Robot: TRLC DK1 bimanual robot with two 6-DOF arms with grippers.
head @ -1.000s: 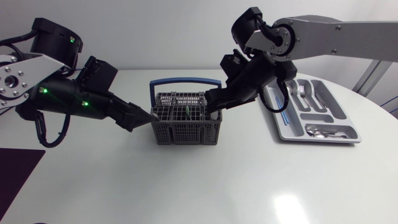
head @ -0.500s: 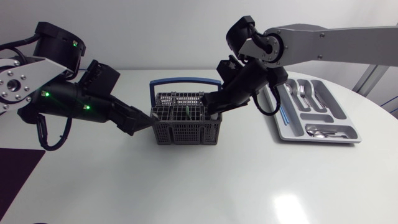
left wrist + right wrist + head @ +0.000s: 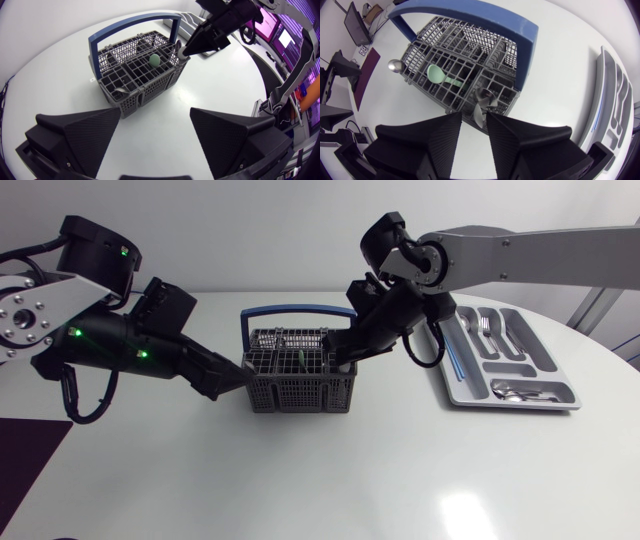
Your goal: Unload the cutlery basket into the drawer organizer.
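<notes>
One metal piece [image 3: 482, 105] stands in the basket [image 3: 298, 375], at the corner nearest the tray [image 3: 535, 355], under the right pincer [image 3: 474, 120]; I cannot tell whether it is clenched. The left pincer [image 3: 156, 112], released, hovers at the basket's opposite end. Next, I judge: grip firmly and lift straight up.

The blue handle [image 3: 300, 308] arches over the basket [image 3: 300, 392], barring its middle.

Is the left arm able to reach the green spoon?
Probably yes: the left claw is open beside the basket, the green spoon sits uncovered in a middle compartment, and the right claw is at the far end.
</notes>
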